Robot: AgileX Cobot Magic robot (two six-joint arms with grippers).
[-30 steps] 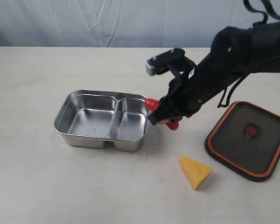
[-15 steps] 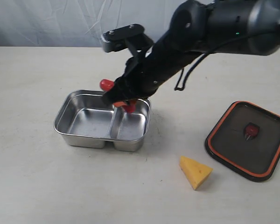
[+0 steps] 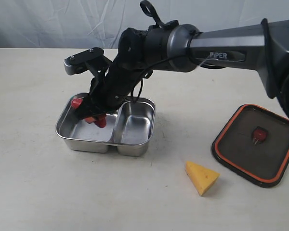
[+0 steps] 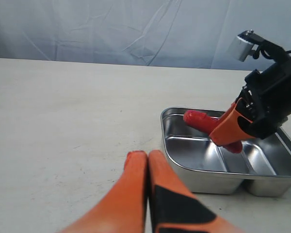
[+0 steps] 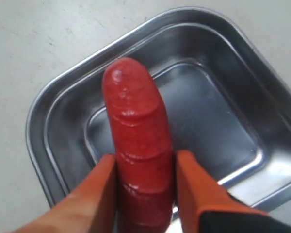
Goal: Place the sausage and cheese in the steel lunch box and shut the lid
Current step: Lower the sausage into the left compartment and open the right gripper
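while the cheese [image 3: 201,177] lies nearest us on the tabletop [image 3: 38,202], the lid [image 3: 255,144] near it, we pinch the sausage [image 5: 138,145] in our right fingers [image 5: 194,189] low over the larger compartment of the steel lunch box [image 3: 101,144]. our left fingers [image 4: 136,194] sit closed, empty. next, we judge: lower slightly, then release.

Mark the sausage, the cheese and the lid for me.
sausage [image 5: 138,126], right wrist view, middle of its red body.
cheese [image 3: 201,177], exterior view, yellow top face.
lid [image 3: 238,142], exterior view, dark panel left of centre.
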